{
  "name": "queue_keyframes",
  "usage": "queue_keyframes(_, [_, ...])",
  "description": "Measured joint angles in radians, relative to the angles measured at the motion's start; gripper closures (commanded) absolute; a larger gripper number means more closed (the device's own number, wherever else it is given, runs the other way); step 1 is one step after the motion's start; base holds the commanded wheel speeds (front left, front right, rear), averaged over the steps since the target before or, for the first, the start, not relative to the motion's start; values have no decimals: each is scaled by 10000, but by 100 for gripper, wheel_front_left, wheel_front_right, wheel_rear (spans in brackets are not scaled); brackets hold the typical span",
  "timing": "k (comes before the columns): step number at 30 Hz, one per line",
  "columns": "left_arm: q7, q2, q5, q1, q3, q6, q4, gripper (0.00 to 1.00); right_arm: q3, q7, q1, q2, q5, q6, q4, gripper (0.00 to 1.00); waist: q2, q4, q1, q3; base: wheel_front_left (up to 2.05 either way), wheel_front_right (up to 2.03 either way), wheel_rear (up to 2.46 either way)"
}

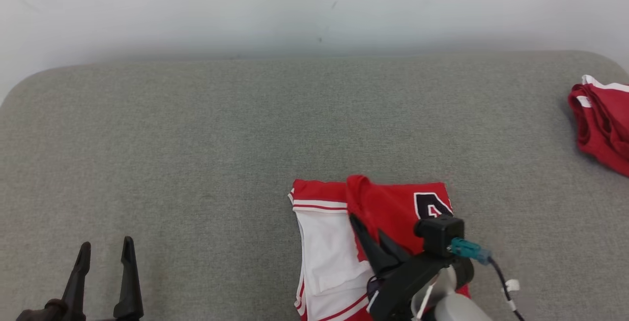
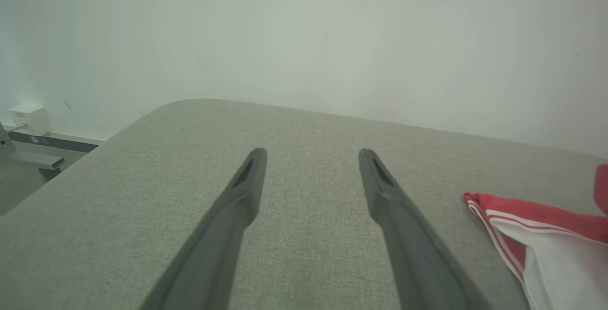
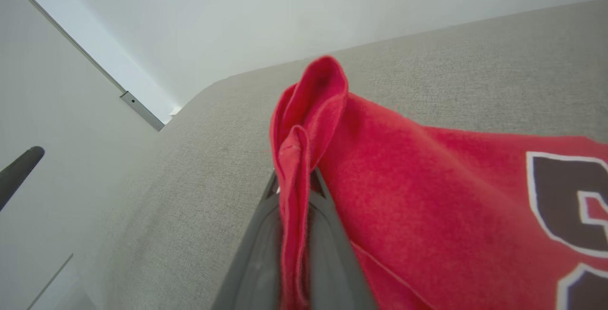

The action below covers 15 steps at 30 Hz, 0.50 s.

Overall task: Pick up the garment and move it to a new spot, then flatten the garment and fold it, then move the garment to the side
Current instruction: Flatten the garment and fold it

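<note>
The red-and-white garment [image 1: 393, 208] lies at 5 o'clock on the grey table [image 1: 196, 154], one red fold (raised in a peak) clenched between the right fingers [image 1: 367, 242]. The left fingers [image 1: 128, 272], at 7 o'clock, stand spread, grasping nothing. A second red garment [image 1: 602, 119] sits at 3 o'clock.

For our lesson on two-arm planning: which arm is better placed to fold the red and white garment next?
Probably the right: the right gripper is shut on a red fold of the garment, while the left gripper hangs open over the grey surface, apart from it.
</note>
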Motion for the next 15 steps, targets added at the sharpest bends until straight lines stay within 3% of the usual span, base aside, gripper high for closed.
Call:
queue_keyframes(6, [-2,-17,-25,-131,-151,0,59,0,752,-527,-433,270,291,0,863,100,0,294,0,86,0,0,0])
queue_keyframes(13, [-2,-33,-33,-321,-336,0,150,0,2027,-1469,-1091,299,1639,0,1781,100,0,607,0,181,0,0,0])
queue_keyframes(15, [-2,-17,-61,-345,-334,0,201,0,2219,-1613,-1244,297,1793,0,2113,0,0,629,0,177,0,0,0])
